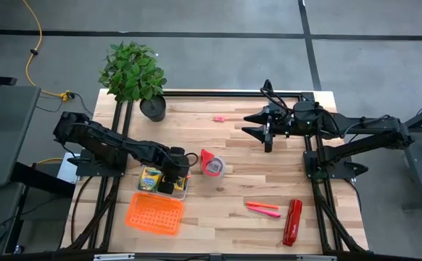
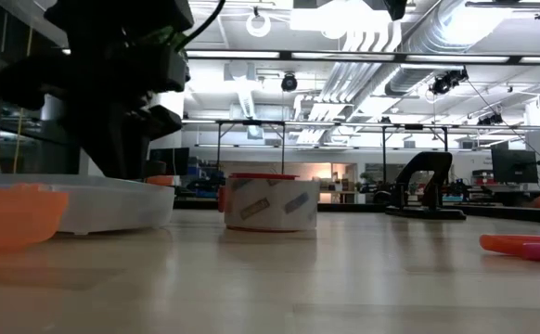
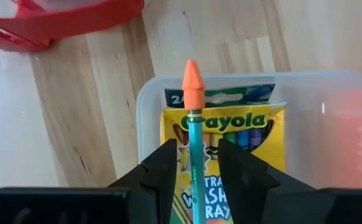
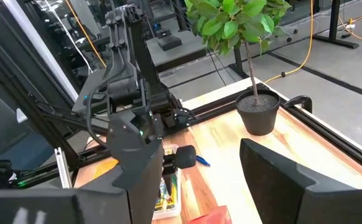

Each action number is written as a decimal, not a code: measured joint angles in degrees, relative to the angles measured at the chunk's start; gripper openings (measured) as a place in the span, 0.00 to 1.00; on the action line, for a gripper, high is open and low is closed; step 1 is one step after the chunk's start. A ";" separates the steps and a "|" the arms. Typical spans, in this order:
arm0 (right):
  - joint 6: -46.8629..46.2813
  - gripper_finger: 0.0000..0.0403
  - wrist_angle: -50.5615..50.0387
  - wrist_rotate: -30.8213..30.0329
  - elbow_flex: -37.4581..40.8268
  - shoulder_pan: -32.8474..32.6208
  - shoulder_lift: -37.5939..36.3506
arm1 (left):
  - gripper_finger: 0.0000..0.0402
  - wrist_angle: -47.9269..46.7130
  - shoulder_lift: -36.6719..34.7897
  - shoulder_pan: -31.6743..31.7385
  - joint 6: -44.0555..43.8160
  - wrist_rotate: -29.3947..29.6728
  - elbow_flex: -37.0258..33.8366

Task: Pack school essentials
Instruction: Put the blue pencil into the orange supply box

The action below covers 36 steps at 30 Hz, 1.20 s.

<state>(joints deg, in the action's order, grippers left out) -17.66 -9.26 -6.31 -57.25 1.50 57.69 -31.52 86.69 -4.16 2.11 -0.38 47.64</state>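
A clear container (image 1: 160,181) holds two yellow-green crayon boxes (image 3: 231,134), one lying on the other. My left gripper (image 3: 196,168) hangs over it, pointing down, open by a narrow gap. The thin teal pencil (image 3: 195,146) with an orange cap runs between the fingers, with box showing on both sides of it. The cap lies over the container's rim (image 3: 150,87). Pink-red markers (image 1: 263,209) and a tiny pink piece (image 1: 218,118) lie on the table. My right gripper (image 1: 258,125) waits open above the far right of the table. The blue pen is partly visible.
An orange lid (image 1: 154,214) lies just near of the container, and a red tape roll (image 1: 212,164) stands to its right. The red stapler (image 1: 292,221) lies at the near right beside the markers. A potted plant (image 1: 135,72) stands at the far left corner.
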 joint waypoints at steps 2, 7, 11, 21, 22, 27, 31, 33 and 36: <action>-0.12 0.52 -0.02 -0.07 0.00 0.00 0.00 | 0.24 -0.24 0.27 0.00 0.00 0.00 0.00; -0.30 0.52 -0.88 -0.09 0.00 0.02 0.00 | 0.14 -0.12 0.38 0.00 0.00 0.00 0.00; -0.30 0.52 -1.18 -0.07 0.00 0.00 0.00 | 0.05 -0.90 0.38 0.00 0.00 0.00 0.01; -0.28 0.52 -1.31 -0.06 0.00 0.02 0.00 | 0.06 -4.67 0.34 0.00 -0.06 1.05 0.04; -0.28 0.52 -1.31 -0.04 0.00 0.02 0.00 | 0.06 -4.88 0.33 0.00 -0.33 1.05 0.04; -0.28 0.52 -1.31 -0.04 0.00 0.00 0.00 | 0.05 -6.11 0.33 0.00 -0.44 1.07 0.90; -0.29 0.52 -1.31 -0.02 0.00 0.02 0.00 | 0.05 -6.76 0.33 0.00 -0.42 1.09 2.23; -0.30 0.52 -1.31 -0.02 -0.01 0.00 0.00 | 0.05 -7.42 0.33 0.00 -0.42 1.09 2.74; -0.41 0.52 -1.31 0.00 0.00 0.02 0.00 | 0.05 -9.64 0.31 0.00 -0.42 1.09 3.02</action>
<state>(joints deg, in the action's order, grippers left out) -18.06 -10.57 -6.31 -57.25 1.52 57.69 -41.16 87.00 -4.16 1.69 0.71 50.65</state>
